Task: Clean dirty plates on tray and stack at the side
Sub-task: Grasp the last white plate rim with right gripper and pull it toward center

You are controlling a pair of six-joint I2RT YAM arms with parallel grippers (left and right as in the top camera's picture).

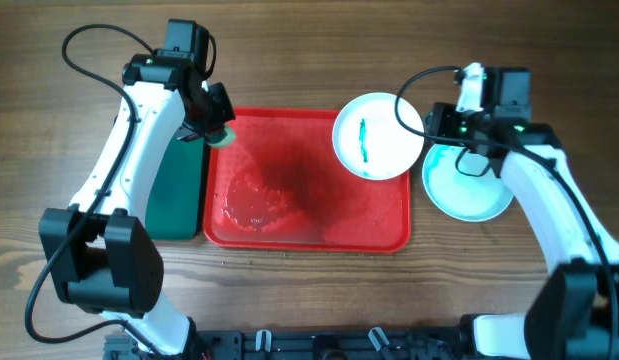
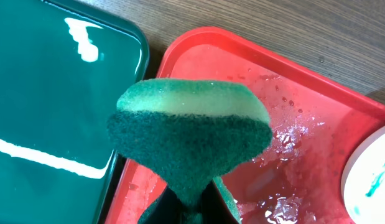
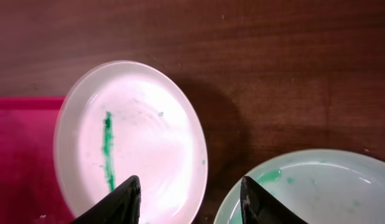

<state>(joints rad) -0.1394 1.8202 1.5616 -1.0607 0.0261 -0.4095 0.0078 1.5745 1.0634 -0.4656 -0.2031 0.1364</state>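
The red tray (image 1: pixel 289 215) lies at the table's middle, wet inside. A white plate (image 1: pixel 384 130) with a green smear rests on its back right corner, overhanging the rim. A pale aqua plate (image 1: pixel 469 190) lies on the table to the right of the tray; a third plate does not show apart. My left gripper (image 1: pixel 217 128) is shut on a green sponge (image 2: pixel 189 124) above the tray's back left corner (image 2: pixel 304 87). My right gripper (image 3: pixel 192 199) is open and empty, hovering between the white plate (image 3: pixel 148 124) and the aqua plate (image 3: pixel 316 186).
A dark green tray (image 1: pixel 179 190) lies along the red tray's left side and shows in the left wrist view (image 2: pixel 49 87). The white plate's edge (image 2: pixel 372 180) shows at the right of that view. Water pools on the red tray.
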